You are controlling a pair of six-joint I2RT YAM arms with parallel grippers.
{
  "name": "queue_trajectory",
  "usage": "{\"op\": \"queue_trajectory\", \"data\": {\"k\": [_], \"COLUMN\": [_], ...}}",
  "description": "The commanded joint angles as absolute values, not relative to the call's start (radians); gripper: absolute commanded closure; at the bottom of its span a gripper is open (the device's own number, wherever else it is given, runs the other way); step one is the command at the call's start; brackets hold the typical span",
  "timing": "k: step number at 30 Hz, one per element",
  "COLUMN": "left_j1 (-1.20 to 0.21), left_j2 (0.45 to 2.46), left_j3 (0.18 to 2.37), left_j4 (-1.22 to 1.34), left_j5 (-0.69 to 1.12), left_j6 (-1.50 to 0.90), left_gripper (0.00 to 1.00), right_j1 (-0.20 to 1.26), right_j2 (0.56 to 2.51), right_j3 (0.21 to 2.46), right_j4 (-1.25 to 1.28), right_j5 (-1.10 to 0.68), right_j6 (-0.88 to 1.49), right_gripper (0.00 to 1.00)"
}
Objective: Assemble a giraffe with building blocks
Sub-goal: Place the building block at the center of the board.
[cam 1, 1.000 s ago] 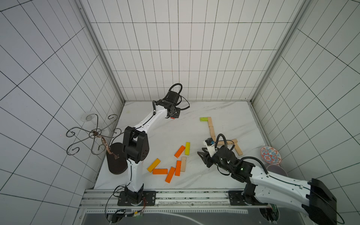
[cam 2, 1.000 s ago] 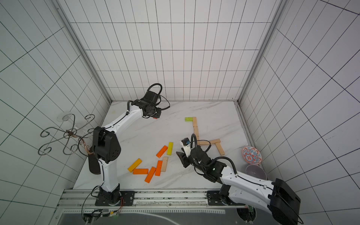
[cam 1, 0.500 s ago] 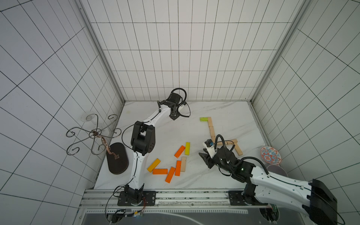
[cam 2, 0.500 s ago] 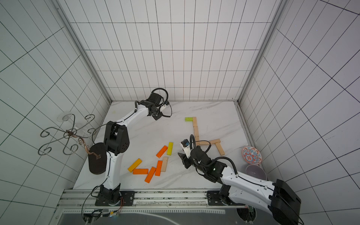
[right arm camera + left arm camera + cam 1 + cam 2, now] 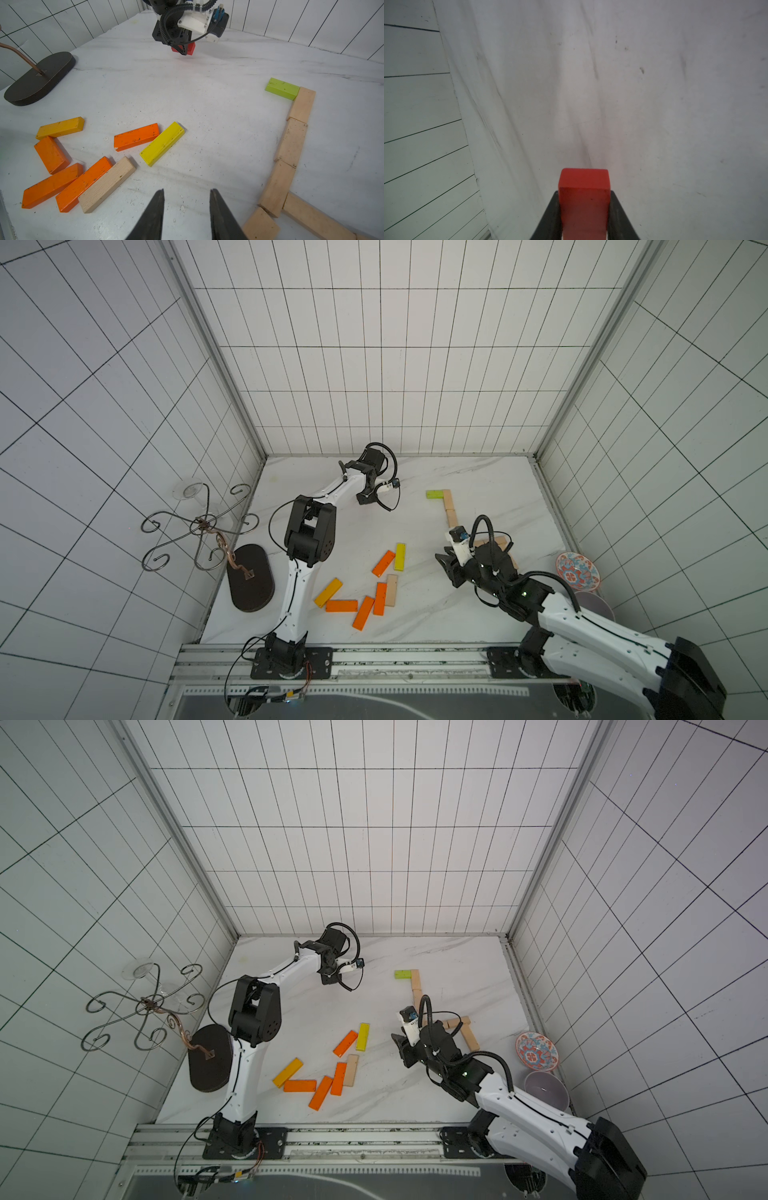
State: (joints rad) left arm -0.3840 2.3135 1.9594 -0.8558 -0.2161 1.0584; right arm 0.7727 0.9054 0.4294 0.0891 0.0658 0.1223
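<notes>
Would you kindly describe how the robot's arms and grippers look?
The left arm and right arm have white shells and black joints. Black corrugated cable loops over each wrist. The left gripper and right gripper have black tapered fingers.

Marble table (image 5: 419,526), in a top view: green block (image 5: 434,494) touching the end of a natural-wood block line (image 5: 448,502). Loose group in front: four orange blocks (image 5: 341,605), two yellow blocks (image 5: 400,556), one plain wooden block (image 5: 391,590). Patterned bowl (image 5: 577,576) beyond the right edge.
</notes>
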Motion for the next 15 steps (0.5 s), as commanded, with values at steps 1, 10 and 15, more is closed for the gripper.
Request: {"op": "queue_trajectory", "data": {"k": [1,10,15], "left_j1": [-0.37,-0.344,-0.341], "left_j2": [2.349,2.335,2.354], "left_j3": [1.963,1.871,1.874], "left_j4": [-0.843,-0.824,-0.82], "left_j5": [-0.23,-0.164,-0.154], "left_j6": [1.179,1.284,1.322], "left_gripper": [0.79,0.77,0.69], "right_j1": [0.749,0.728,0.723], "right_j2": [0.917,0.987,1.011], "right_j3": [0.412,0.421,0.417], "right_j4": [0.107,0.15,0.17], "right_j5": [0.025,-0.005,-0.012], "right_j6": [0.118,0.112,0.115], "right_gripper": [0.63,0.64,0.64]}}
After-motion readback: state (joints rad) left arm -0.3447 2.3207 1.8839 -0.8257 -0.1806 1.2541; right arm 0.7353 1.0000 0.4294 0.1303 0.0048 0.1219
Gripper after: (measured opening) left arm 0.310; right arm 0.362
